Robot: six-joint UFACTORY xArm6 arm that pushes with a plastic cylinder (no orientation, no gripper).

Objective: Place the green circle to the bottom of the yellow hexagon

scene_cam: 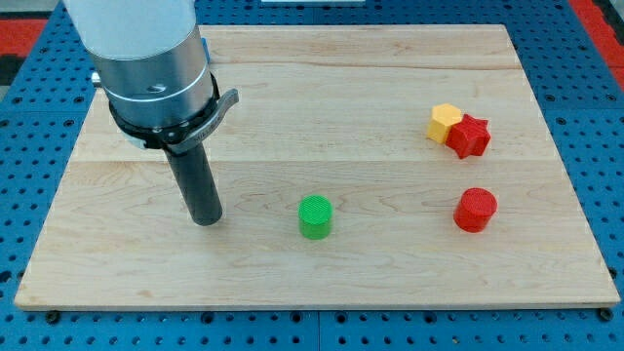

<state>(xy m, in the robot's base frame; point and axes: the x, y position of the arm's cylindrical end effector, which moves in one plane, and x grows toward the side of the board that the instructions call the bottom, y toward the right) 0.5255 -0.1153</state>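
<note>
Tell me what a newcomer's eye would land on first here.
The big grey arm at the view's top left, its dark rod ending in my tip left of the green circle. Then the yellow hexagon touching a red star at right, a red circle below them.

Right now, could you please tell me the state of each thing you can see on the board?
my tip: on the board, left of the green circle, not touching it.
green circle: upright, alone, untouched.
yellow hexagon: flat, touching the red star.
red star: against the hexagon's right side.
red circle: upright, alone, below the star.
</note>
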